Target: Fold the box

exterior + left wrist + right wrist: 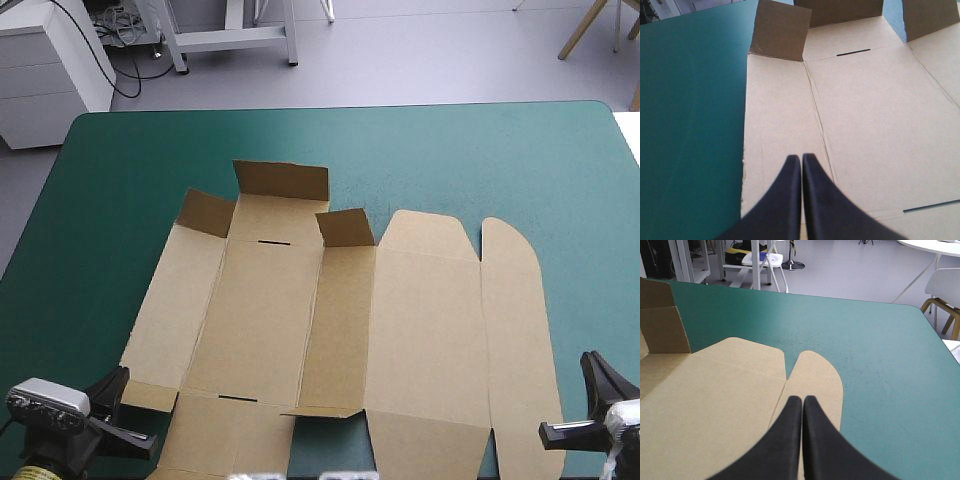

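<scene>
Two grippers sit low at the near edge of the table (560,112), one at each near corner of the box (340,330), both pointing toward the far edge. The left gripper (801,157) has its black fingers pressed together into a single point with nothing between them. It is poised over the box's left side panel (777,115), close to where that panel's outer edge meets the bare teal-green cover (690,125). The right gripper (802,399) is closed in the same way, its tip over the narrow strip (815,375) with a rounded far end that forms the box's right edge. The box lies opened out and mostly flat across the near half of the table, and its nearest flaps run out of the high view's bottom edge. Its board is plain brown, marked only by fold creases and two dark slits, a near slit (238,398) and a far slit (272,241) in the same panel. To the right the wide lid panel (425,340) lies flat. At the box's far left end three short flaps (282,180) stand raised. Bare cover borders the box on both sides and stretches beyond it to the far edge, widest at the far right corner.
</scene>
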